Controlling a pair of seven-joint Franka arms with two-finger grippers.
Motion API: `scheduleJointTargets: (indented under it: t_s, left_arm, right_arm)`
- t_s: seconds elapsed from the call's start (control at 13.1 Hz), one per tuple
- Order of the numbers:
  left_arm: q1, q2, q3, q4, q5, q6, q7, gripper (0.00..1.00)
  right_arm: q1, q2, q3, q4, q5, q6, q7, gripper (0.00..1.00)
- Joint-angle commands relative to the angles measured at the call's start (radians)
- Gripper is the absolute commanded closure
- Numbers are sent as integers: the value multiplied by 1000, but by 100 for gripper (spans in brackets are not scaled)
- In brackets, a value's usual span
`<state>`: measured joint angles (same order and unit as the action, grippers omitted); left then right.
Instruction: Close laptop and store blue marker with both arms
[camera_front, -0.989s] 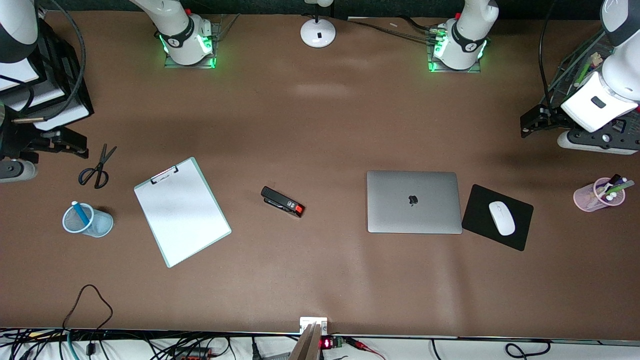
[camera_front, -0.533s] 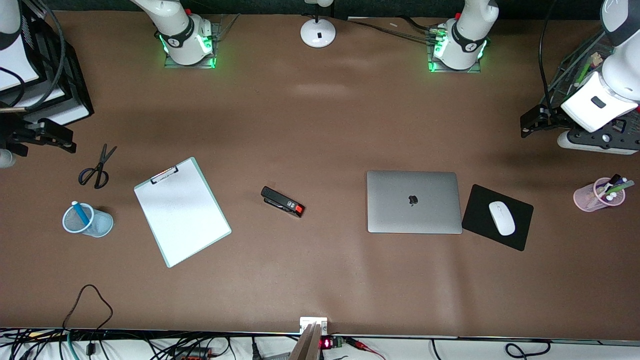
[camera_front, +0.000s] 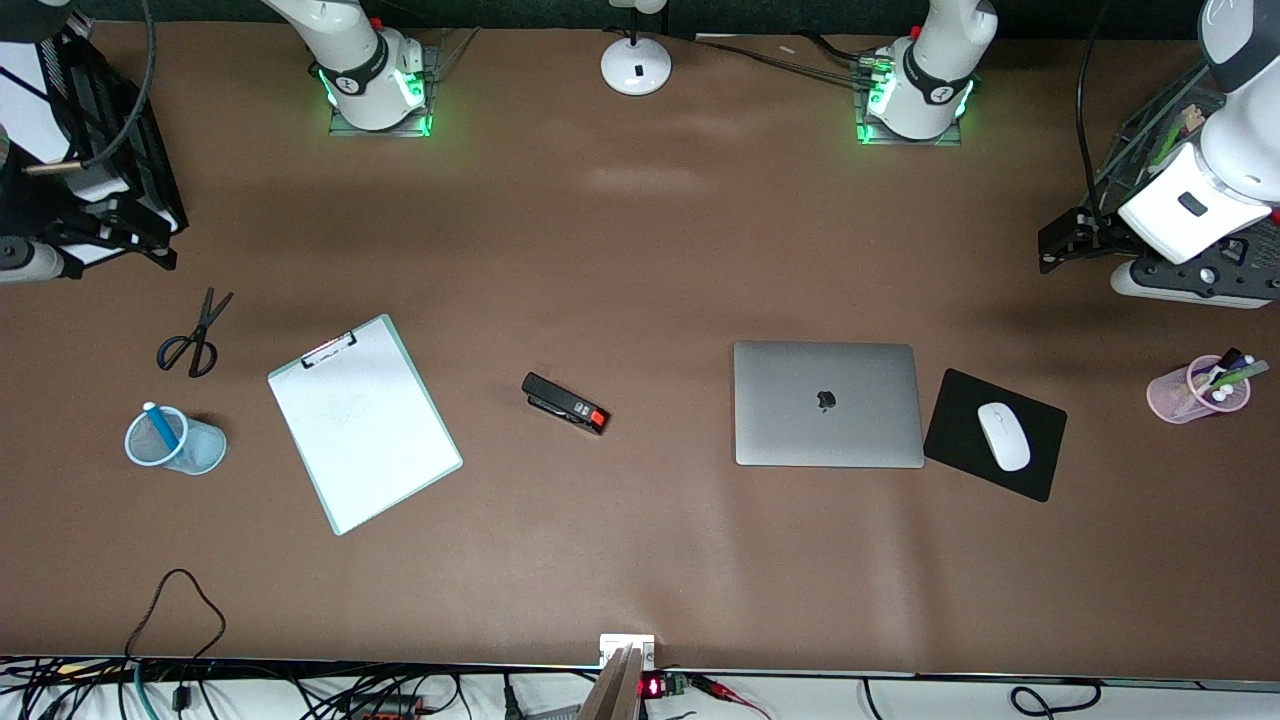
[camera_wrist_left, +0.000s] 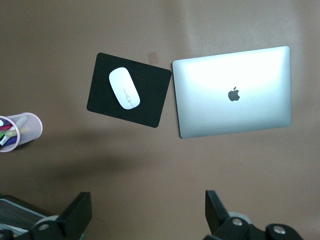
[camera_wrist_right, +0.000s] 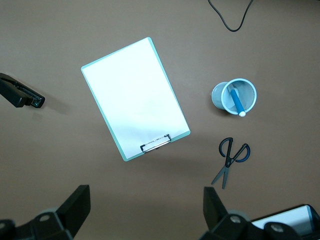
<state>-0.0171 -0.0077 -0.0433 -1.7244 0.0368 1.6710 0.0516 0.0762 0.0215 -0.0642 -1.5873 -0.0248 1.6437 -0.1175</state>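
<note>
Laptop (camera_front: 828, 404) lies shut and flat, lid up with the dark logo showing, right of centre in the front view. It sits just beside the black mouse pad (camera_front: 995, 434), which carries a white mouse (camera_front: 1003, 436).

Blue marker (camera_front: 160, 427) stands tilted in a blue mesh cup (camera_front: 176, 441) at the lower left of the front view, white tip up, toward the right arm's end of the table. Scissors (camera_front: 194, 336) lie just above the cup in that view; a clipboard (camera_front: 364, 423) lies beside it toward the centre, and a black stapler (camera_front: 565, 403) lies mid-table.

Left gripper (camera_wrist_left: 147, 217) hangs raised at the right edge of the front view. In the left wrist view its two fingers (camera_wrist_left: 75, 217) are spread wide with nothing between them. The laptop and mouse pad lie well clear of them on the table below. A pink cup of pens (camera_front: 1198, 389) stands near that edge.

Right gripper (camera_wrist_right: 145, 212) is raised at the upper left edge of the front view. In the right wrist view its fingers (camera_wrist_right: 74, 205) are likewise parted wide and hold nothing. The cup with the marker sits well apart from them, on the table past the scissors, and not between the fingers.
</note>
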Motion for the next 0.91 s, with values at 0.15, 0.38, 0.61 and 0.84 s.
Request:
scheduleJointTargets:
  t_s: [0.15,0.38,0.61,0.84]
  left_arm:
    - [-6,6,3,26,-9,-22,24,0]
    - [-6,3,3,25,-11,-30,24,0]
    - [-7,9,3,35,-11,-28,24,0]
    - [-7,11,3,39,-11,-30,24,0]
  right_arm:
    - [-30,-37,20,-48,13,24,13,0]
    - [-59,-52,39,-66,13,31,13,0]
    - [-87,-74,67,-100,14,47,13,0]
    - [-79,-54,64,-83,13,41,12,0]
